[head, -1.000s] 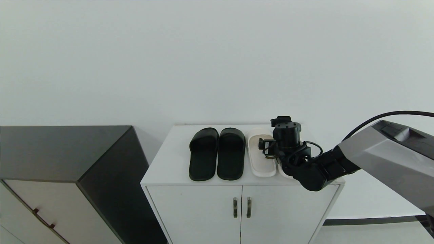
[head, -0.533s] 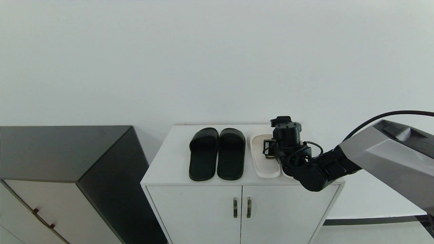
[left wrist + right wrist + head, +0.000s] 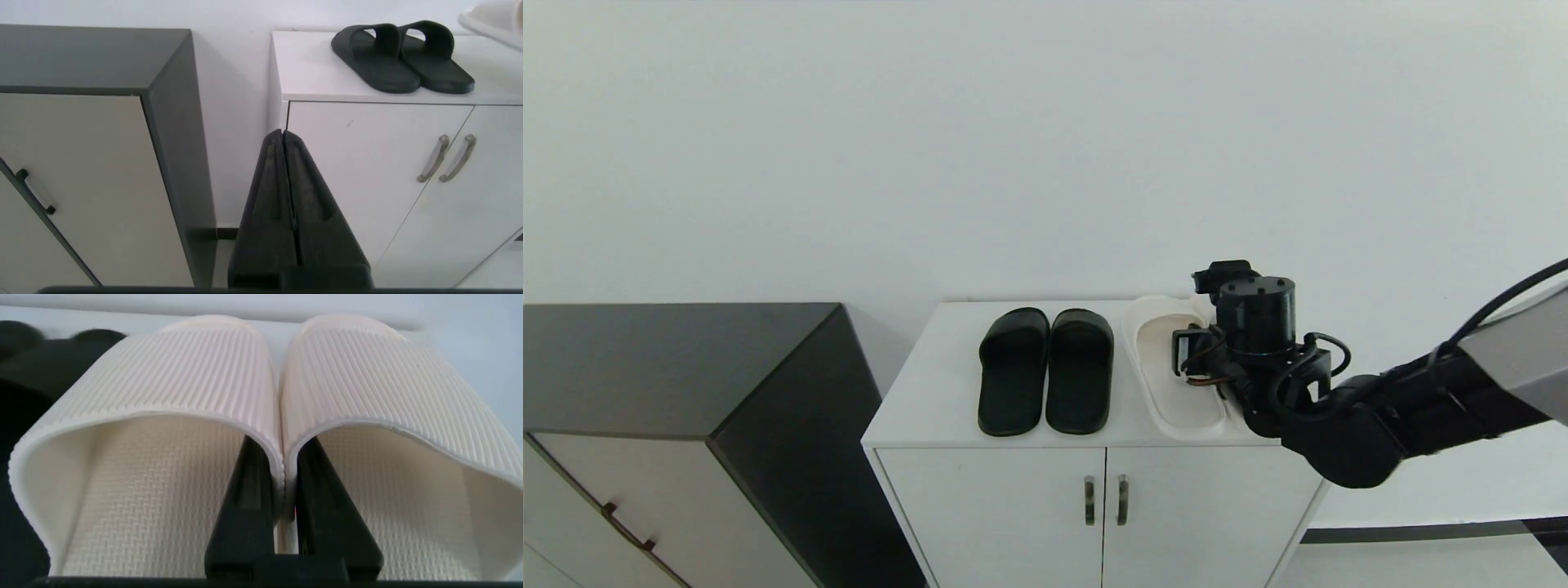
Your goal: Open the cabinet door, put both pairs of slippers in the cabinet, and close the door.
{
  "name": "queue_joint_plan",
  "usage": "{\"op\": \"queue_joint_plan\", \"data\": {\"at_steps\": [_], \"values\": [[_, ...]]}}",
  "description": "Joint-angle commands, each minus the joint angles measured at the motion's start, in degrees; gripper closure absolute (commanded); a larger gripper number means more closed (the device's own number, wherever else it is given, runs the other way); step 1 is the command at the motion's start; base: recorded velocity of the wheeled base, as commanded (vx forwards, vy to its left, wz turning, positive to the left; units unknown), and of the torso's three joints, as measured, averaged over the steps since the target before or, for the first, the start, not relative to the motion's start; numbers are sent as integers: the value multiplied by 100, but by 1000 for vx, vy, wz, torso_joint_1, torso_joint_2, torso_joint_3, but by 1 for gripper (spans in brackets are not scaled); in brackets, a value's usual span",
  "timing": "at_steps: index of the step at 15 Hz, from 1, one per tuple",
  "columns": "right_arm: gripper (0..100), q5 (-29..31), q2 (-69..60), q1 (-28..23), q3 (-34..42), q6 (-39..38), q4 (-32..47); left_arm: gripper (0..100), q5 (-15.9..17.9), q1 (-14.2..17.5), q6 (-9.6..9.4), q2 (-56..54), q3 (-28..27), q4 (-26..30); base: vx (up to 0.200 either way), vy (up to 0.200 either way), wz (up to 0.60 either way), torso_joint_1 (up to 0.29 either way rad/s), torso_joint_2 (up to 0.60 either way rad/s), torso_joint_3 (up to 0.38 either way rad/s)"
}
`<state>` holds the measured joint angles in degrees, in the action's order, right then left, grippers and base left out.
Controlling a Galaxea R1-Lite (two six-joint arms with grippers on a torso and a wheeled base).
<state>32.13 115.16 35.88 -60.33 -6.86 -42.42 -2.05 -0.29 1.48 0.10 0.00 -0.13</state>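
Head view: the white cabinet [image 3: 931, 408] stands against a pale wall [image 3: 1045, 147], with both doors [image 3: 996, 523] shut and their two handles [image 3: 1089, 500] side by side at the middle seam. On the cabinet top the black slippers [image 3: 1013, 376] lie side by side near the middle, toes toward the back edge and heels close to the front edge. The white slippers [image 3: 1176, 384] are lifted just above the right part of the top, just beside the black pair but apart from it, heels near the front edge.

The right tool [image 3: 1188, 355] sits at the white pair's straps. In the right wrist view one finger of the right tool [image 3: 282, 469] is tucked under each strap, and the two adjoining strap sides are pinched together between the fingers, so it is grasping the white slippers [image 3: 196, 416].

The left tool [image 3: 283, 140] hangs low in front of the cabinet's left side, fingers pressed together with nothing between them. A dark cabinet [image 3: 678, 367] with pale drawer fronts stands just left of the white one.
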Motion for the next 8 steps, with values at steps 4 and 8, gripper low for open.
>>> {"op": "queue_joint_plan", "data": {"at_steps": [4, 8], "values": [[100, -506, -1892, 1202, 1639, 1, 111, 100, 3, -6, 2, -1, 0, -4, 0, 0, 0, 0, 0, 0], [100, -2124, -2956, 1404, 2957, -34, 129, 100, 29, -6, -7, -1, 0, 5, 0, 0, 0, 0, 0, 0]]}}
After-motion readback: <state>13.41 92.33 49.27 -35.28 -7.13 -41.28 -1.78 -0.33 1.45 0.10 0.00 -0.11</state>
